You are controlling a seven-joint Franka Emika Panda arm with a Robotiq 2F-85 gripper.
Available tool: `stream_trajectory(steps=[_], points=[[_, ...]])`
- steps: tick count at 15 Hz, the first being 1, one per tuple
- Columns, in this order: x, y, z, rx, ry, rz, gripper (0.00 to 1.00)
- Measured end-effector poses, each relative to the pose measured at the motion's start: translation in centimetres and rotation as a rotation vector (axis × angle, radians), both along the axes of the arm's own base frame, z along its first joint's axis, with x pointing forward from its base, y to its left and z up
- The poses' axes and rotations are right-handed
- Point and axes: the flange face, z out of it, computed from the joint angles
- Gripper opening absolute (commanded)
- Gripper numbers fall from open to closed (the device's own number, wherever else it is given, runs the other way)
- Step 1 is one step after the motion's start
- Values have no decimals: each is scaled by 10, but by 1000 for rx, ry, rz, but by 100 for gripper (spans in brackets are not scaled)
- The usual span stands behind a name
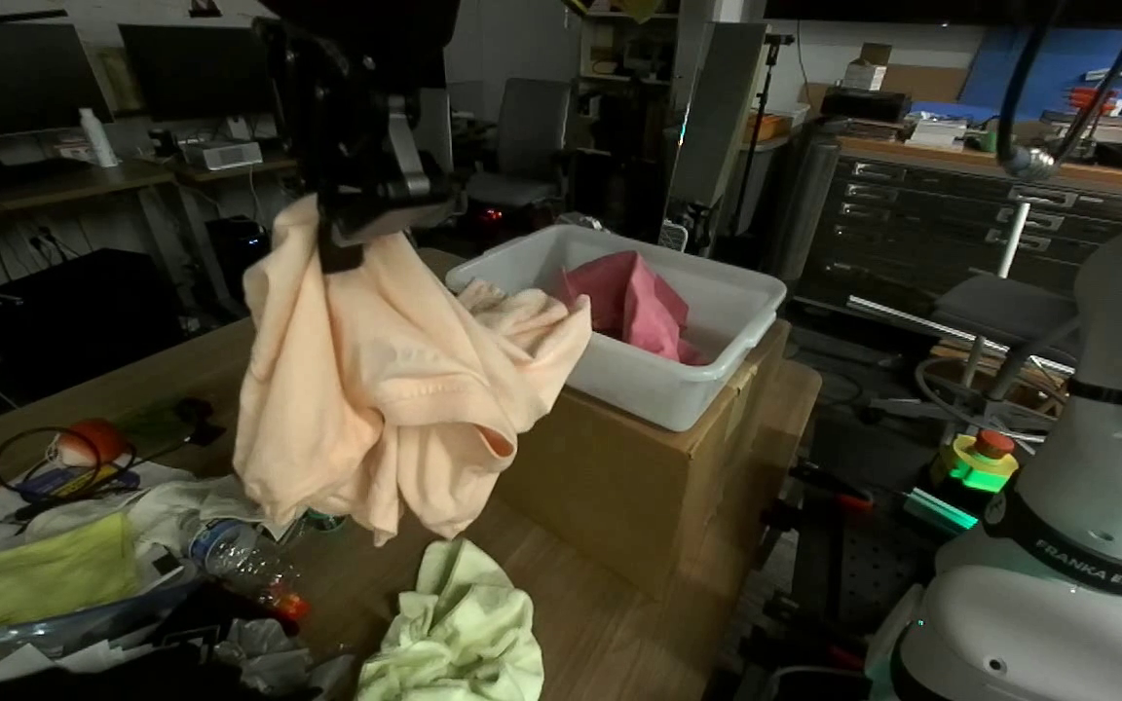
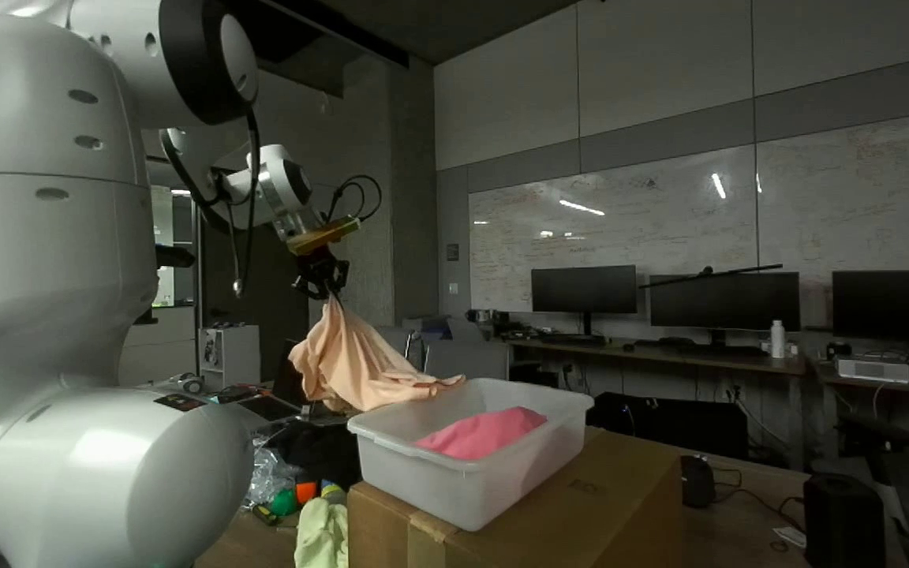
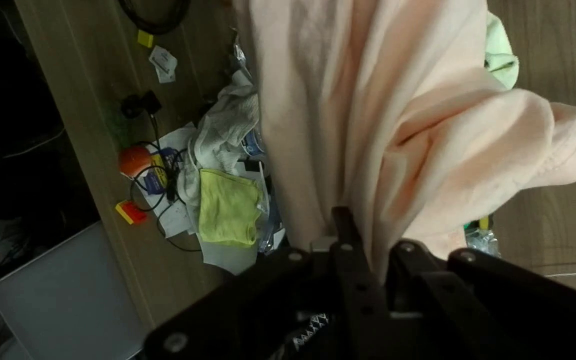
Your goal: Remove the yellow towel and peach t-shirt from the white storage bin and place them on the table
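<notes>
The counter (image 1: 605,638) runs across the lower part of the frame in an exterior view, and its bare stretch at bottom centre looks the likelier place for setting cloth down; on it, just right of centre, the cardboard box (image 1: 600,477) serves as a stand, probably to lift what it carries to an easy reaching height; that is the white storage bin (image 1: 649,394), right of centre; the peach t-shirt (image 1: 405,380) hangs left of centre, drooping in loose folds because it is carried from a single spot, while its tail stretches sideways to the bin's rim; whether it touches there I cannot tell; the yellow towel (image 1: 464,633), a pale crumpled heap at bottom centre, lies on the counter, so that half of the job appears done; the pink cloth (image 1: 654,307) sits in the bin, presumably left because the task does not call for it; the jaws, upper left, are pressed together on a gathered pinch of the shirt, held high, I judge, so the rest can clear the rim.
</notes>
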Motion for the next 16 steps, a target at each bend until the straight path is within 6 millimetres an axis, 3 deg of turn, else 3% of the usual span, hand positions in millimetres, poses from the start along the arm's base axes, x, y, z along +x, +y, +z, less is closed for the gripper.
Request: stream_trajectory(steps=[6, 8, 10, 16], points=[[8, 17, 4, 3, 19, 17, 9], [13, 18, 4, 5, 25, 13, 35], [17, 19, 4, 1, 35, 7, 44], [28, 8, 4, -10, 40, -35, 90]])
